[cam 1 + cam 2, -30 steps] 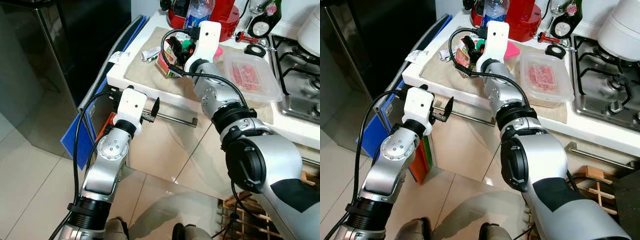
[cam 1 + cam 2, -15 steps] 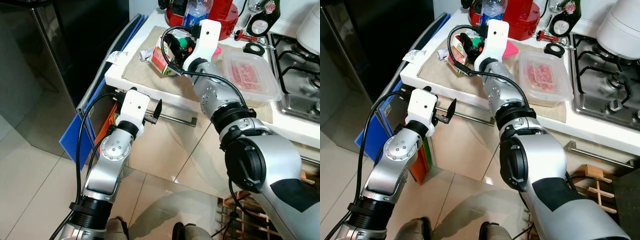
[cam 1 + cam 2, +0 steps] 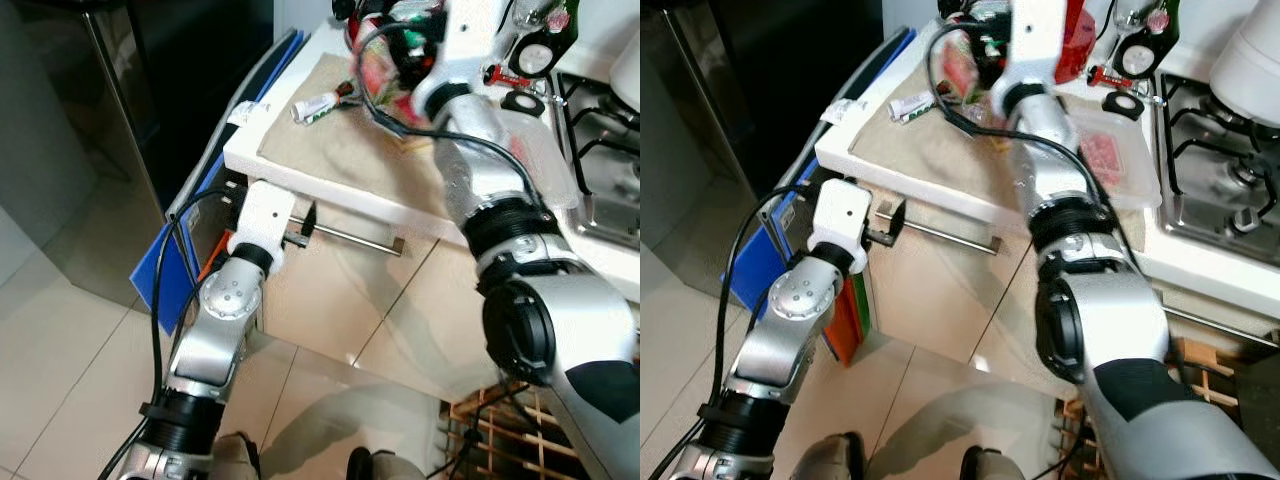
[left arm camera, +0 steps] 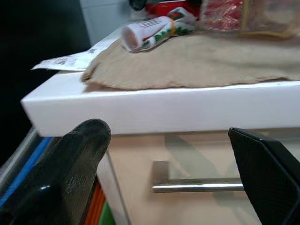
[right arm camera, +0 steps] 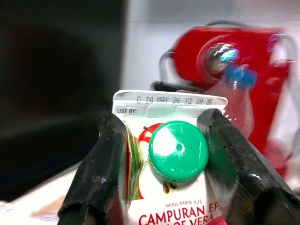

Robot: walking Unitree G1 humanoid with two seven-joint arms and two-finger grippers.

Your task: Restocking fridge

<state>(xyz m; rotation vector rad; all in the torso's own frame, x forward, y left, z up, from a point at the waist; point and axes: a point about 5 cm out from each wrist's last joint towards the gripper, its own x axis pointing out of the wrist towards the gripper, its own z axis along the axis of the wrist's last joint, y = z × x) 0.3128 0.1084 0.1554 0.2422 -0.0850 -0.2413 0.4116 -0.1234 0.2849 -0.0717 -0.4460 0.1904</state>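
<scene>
Squeezing a juice carton tight between the two black fingers of the right gripper, one finger pressing on each side of the top. Sitting right in the middle of the pincer, with the green cap showing between the fingers and the printed date strip above it. Holding the carton up above the white counter and the tan cloth, near the red machine and a water bottle. Looking blurry in the head views.

Hanging low in front of the counter edge, the left gripper with its fingers spread wide apart, gripping nothing. Pointing at the metal drawer handle. Lying on the cloth, a small tube.
</scene>
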